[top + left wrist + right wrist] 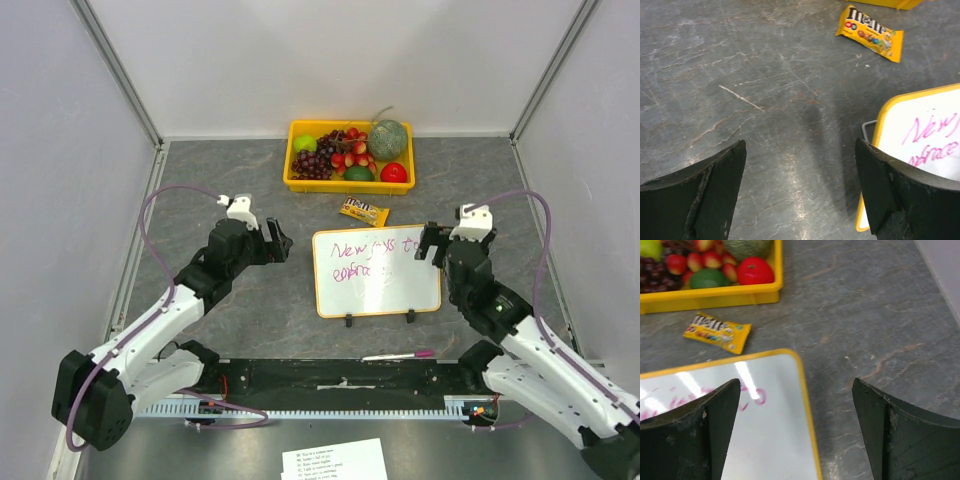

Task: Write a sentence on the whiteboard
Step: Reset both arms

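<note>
The whiteboard (376, 271) lies flat mid-table, orange-framed, with two black clip feet at its near edge. The sentence (366, 255) is two lines of pink cursive across its upper half. My left gripper (283, 242) is open and empty just left of the board; its wrist view shows the board's left edge (920, 145) and lettering (934, 134). My right gripper (428, 243) is open and empty over the board's right edge (808, 405). A pink-capped marker (398, 354) lies on the table near the black base strip.
A yellow tray (296, 182) of fruit stands at the back centre. A yellow M&M's packet (364, 211) lies between tray and board, also in the left wrist view (870, 33) and the right wrist view (716, 332). A printed paper sheet (335, 461) lies at the near edge.
</note>
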### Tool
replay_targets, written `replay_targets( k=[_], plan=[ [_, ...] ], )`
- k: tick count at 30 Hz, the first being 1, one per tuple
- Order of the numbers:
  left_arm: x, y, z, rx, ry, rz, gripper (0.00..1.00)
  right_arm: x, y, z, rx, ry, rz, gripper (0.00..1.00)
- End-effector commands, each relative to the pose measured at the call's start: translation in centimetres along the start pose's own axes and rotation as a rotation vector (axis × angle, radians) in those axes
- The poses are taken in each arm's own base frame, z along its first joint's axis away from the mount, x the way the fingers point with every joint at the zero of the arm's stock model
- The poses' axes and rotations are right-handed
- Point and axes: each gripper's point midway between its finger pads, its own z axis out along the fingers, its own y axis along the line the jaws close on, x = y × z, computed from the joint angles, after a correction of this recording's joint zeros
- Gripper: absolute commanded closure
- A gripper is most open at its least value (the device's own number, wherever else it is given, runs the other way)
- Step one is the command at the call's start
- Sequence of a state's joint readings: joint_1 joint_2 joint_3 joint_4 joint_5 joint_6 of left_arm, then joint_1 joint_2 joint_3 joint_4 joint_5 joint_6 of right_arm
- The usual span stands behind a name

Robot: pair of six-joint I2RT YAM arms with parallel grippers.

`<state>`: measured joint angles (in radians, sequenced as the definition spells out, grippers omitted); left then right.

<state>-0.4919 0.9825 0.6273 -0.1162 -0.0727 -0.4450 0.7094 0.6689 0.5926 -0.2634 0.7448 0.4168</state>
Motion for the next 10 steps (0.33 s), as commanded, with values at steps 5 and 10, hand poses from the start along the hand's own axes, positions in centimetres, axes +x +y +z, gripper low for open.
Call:
replay_targets(
  k=[5,10],
  plan=[
    [-2.6,1.4,-0.4,-0.044,-0.173,0.076,0.08,-1.6,-3.2,5.5,-0.002,0.036,0.099,0.02],
    [-2.7,2.4,-0.1,-0.095,-0.18,0.118,0.08,-0.1,-6.7,6.4,0.121,0.044,0.112,0.02]
  ],
)
